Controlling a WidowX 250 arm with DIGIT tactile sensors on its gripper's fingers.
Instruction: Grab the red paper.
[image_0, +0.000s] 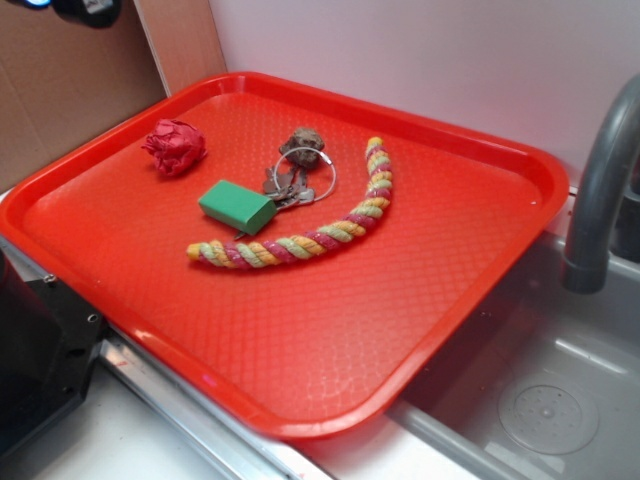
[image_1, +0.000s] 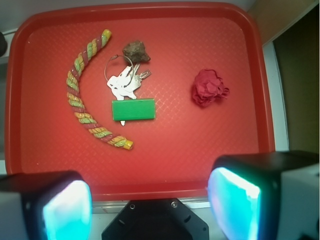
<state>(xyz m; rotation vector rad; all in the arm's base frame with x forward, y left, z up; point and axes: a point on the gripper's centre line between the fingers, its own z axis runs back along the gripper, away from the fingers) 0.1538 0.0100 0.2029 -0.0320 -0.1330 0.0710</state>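
Paper (image_1: 208, 88), crumpled, rose-like, deep red, on pebbled tray (image_1: 200, 150).

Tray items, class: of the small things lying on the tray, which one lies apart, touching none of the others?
The red paper: a crumpled deep-red wad alone, while rope, keys, green block and brown lump cluster together.

A grey sink basin (image_0: 545, 400) is seen at the lower right of the exterior view, with a round drain (image_0: 548, 412) set in its floor. A dark grey faucet (image_0: 600, 190) is curved above the basin at the right edge. Behind the faucet, a plain pale wall (image_0: 430, 60) is lit softly and evenly. To the left of that wall, a brown wooden panel (image_0: 70, 90) is visible. A metal counter edge (image_0: 190, 410) is run beside the basin, to its left.
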